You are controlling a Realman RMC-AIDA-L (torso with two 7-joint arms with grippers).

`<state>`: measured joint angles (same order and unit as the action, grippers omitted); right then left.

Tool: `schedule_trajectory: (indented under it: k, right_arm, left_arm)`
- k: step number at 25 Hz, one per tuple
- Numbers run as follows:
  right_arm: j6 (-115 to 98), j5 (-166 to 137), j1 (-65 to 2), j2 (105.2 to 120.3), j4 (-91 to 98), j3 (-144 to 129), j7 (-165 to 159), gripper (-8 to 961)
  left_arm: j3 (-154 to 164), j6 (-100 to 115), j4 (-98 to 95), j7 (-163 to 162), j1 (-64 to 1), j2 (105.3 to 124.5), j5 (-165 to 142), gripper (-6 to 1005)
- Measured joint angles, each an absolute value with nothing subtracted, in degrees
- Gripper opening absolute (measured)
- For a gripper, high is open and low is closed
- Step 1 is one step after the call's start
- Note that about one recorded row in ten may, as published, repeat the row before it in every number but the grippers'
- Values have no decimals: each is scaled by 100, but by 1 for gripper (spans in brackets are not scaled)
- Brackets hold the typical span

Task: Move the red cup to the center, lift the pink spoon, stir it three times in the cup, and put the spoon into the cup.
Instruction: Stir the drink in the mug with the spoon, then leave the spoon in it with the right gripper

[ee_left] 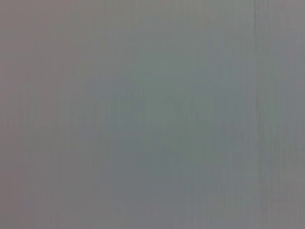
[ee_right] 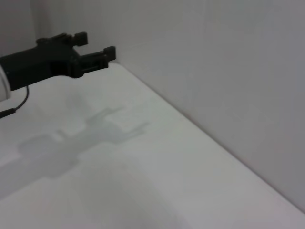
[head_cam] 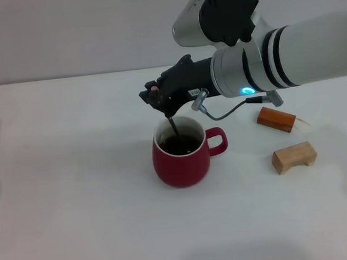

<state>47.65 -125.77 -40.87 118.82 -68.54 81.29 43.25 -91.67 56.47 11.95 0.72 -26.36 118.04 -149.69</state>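
Observation:
The red cup [head_cam: 180, 163] stands upright near the middle of the white table, its handle toward the right and dark liquid inside. Directly above its rim, my right gripper [head_cam: 161, 103] is shut on the pink spoon [head_cam: 173, 125]. The spoon's shaft slants down into the liquid and its bowl is hidden there. A bit of the pink handle shows at the top of the fingers. In the right wrist view my left gripper [ee_right: 97, 45] hangs far off above the table, open and empty. The left wrist view is plain grey.
Two wooden blocks lie to the right of the cup: a reddish-brown one [head_cam: 276, 119] and a pale arch-shaped one [head_cam: 294, 156]. The white table [head_cam: 78, 227] meets a grey wall at the back.

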Motion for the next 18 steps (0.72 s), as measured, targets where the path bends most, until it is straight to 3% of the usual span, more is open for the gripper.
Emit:
schedule_trajectory:
  k: [18]
  right_arm:
    - [4629,-12213,-4017,11892,-7008,8125,4453,153]
  left_arm:
    - [-9175,5661,1195,7,-2593,11804,-14970,847]
